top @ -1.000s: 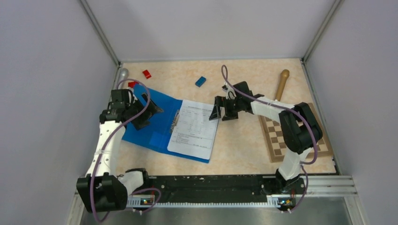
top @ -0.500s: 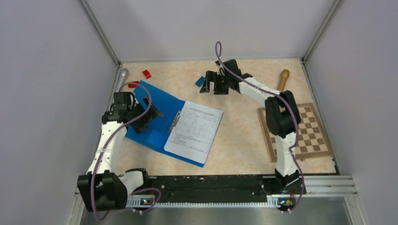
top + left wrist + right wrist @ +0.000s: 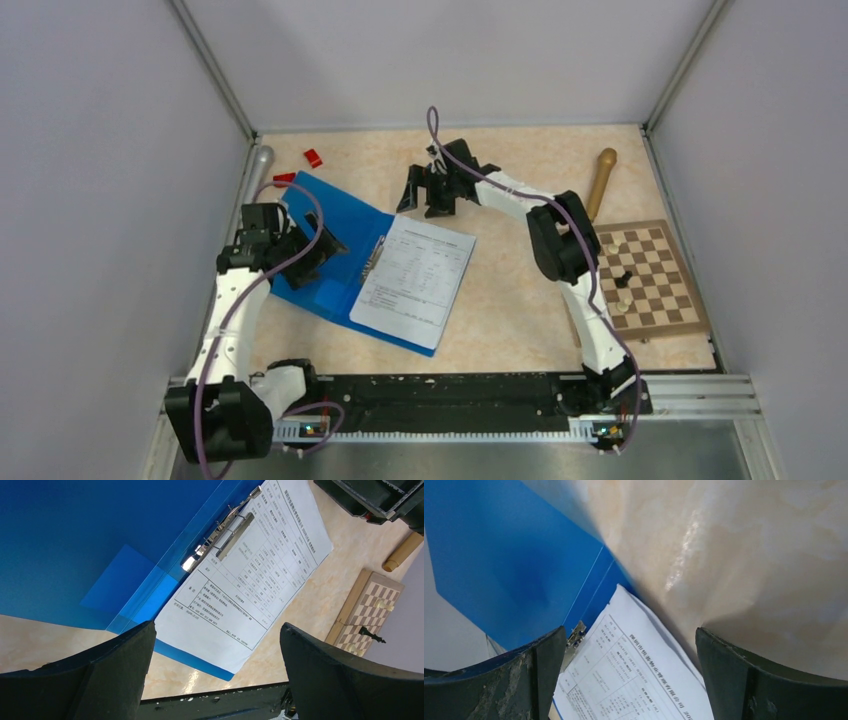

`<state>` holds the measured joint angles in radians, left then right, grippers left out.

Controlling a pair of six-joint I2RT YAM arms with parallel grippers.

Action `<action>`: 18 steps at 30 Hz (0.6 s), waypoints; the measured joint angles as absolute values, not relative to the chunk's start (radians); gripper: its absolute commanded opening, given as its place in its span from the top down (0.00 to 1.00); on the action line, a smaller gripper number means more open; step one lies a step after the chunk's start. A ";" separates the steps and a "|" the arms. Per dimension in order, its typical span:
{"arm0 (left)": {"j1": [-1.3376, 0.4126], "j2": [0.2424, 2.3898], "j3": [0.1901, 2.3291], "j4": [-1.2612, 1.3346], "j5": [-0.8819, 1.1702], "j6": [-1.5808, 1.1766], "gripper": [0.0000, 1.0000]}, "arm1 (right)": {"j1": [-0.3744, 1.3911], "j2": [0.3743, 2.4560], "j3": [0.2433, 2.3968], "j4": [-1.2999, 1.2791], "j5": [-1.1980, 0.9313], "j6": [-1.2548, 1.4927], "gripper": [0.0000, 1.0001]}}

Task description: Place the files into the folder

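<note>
The blue folder [image 3: 335, 225] lies open at the table's left-centre. The white printed files [image 3: 415, 280] lie on its right half, their left edge under the metal clip [image 3: 376, 256]. My left gripper [image 3: 318, 245] is open and empty, hovering over the folder's left half. In the left wrist view the folder [image 3: 75, 540], clip [image 3: 222, 532] and files [image 3: 260, 575] lie below the jaws [image 3: 217, 672]. My right gripper [image 3: 422, 198] is open and empty above the files' far edge. Its wrist view shows the folder [image 3: 499, 565] and files [image 3: 634, 675] between its fingers [image 3: 769, 680].
Two small red blocks [image 3: 313, 158] and a metal cylinder [image 3: 260, 160] lie at the far left. A wooden pestle [image 3: 601, 178] and a chessboard [image 3: 660, 300] with a few pieces sit on the right. Grey walls close in three sides.
My right arm has swung left and farther back, from beside the files' right edge to above their far edge, now covering the small blue block. The left gripper shifted slightly.
</note>
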<state>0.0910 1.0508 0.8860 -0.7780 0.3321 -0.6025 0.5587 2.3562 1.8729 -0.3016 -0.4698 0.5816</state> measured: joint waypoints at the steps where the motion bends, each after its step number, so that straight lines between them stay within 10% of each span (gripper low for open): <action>1: 0.091 1.051 0.880 -0.775 0.337 -0.603 0.02 | 0.568 2.357 1.872 -0.299 -0.476 0.585 0.02; 18: 0.066 1.238 0.836 -0.632 0.449 -0.604 0.03 | 0.435 2.040 1.599 -0.317 -0.312 0.590 0.01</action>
<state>0.0662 1.2381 0.8356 -0.6319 0.4488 -0.6037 0.4351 2.0399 1.5993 -0.3168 -0.3119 0.5900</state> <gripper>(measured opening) 0.975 0.988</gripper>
